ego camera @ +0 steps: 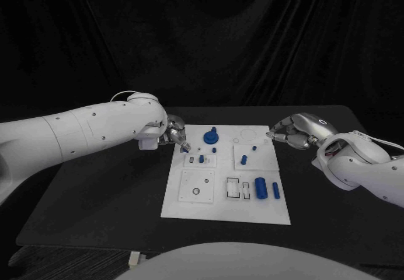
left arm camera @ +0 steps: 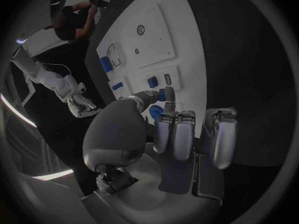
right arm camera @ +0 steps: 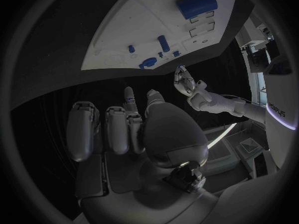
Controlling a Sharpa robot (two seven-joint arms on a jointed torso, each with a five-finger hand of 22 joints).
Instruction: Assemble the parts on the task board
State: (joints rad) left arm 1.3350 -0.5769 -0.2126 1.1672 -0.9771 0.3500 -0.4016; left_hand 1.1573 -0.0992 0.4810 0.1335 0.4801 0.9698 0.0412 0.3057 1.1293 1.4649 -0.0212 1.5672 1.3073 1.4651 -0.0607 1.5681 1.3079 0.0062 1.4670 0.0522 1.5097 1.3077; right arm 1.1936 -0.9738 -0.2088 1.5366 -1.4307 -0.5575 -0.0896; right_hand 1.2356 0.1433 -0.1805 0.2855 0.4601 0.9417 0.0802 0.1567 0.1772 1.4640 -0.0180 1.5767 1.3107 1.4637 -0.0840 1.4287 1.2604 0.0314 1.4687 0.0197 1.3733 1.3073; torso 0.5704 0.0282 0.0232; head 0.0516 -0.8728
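Note:
The white task board lies mid-table. On it are a round blue part with a peg, a short blue peg, a blue block and a blue cylinder. My left hand hovers at the board's far left corner, one fingertip reaching over the edge; I see a small blue part in its grasp. My right hand is at the far right corner, just off the board, with its fingers loosely bent and nothing between them.
The board also carries two square white inset plates and small slots. Bare black table surrounds it on both sides. In the right wrist view my left hand shows beyond the board.

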